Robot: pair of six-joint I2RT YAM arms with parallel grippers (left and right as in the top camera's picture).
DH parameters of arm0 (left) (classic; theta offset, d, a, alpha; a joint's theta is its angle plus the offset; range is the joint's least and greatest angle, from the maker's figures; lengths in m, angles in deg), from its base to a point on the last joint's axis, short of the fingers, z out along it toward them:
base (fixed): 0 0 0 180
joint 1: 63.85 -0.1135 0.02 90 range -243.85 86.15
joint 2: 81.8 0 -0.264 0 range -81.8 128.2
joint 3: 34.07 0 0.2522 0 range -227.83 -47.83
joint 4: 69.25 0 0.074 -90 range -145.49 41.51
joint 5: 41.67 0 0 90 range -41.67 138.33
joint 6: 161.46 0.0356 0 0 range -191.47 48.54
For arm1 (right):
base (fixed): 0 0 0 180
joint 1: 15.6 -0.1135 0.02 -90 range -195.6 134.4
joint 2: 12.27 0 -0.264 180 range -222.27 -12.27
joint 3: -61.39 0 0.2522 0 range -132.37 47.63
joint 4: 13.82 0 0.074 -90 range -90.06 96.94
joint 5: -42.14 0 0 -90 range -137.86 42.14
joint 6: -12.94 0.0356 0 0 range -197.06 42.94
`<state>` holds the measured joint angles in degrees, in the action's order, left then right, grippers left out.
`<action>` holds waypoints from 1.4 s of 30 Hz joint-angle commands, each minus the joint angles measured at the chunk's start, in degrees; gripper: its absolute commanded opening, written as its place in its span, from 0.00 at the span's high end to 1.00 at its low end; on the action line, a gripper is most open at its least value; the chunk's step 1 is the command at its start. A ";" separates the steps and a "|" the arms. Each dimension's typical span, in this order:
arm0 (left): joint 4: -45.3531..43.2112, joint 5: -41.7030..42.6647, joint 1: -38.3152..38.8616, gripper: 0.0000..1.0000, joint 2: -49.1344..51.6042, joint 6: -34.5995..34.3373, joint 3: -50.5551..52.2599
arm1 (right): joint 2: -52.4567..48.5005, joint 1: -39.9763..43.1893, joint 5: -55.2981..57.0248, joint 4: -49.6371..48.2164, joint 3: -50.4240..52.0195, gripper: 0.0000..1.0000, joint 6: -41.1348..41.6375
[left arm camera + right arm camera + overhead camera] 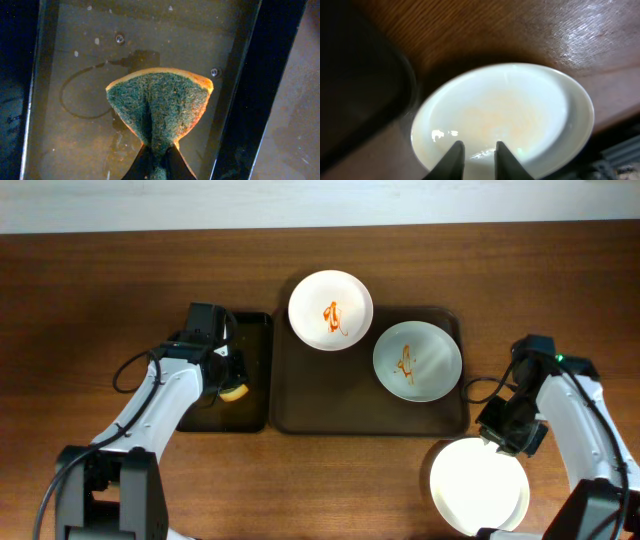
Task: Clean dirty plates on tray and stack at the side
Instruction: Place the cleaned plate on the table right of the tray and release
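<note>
My left gripper (159, 156) pinches the sponge (160, 105); the nearer dirty plate (331, 310) lies to its right; my right gripper (476, 150) is closing

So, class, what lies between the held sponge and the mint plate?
Overhead view: the sponge and mint plate are parted only by the black tray's rim and bare brown tray floor; the white plate sits aside.
</note>
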<state>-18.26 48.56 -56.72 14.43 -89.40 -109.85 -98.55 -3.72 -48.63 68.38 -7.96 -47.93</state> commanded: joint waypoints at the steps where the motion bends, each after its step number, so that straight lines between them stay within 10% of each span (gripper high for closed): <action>1: -0.02 0.50 -0.28 1.00 0.42 0.72 0.17 | 0.68 0.22 -0.09 -3.91 4.63 0.83 3.63; 14: 1.20 0.50 -0.28 1.00 0.42 0.72 0.17 | 0.68 0.20 14.93 -31.10 10.01 0.84 5.22; 25: 2.32 0.48 -0.28 1.00 0.42 0.72 0.17 | 0.68 0.20 0.74 -3.58 1.73 0.91 -2.51; 42: 2.34 0.50 -0.28 1.00 0.42 0.72 0.17 | 0.63 0.20 10.91 -51.17 16.74 0.84 -0.20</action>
<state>-15.83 48.58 -56.72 14.43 -89.40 -109.85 -97.81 -3.68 -41.09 19.62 8.76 -48.52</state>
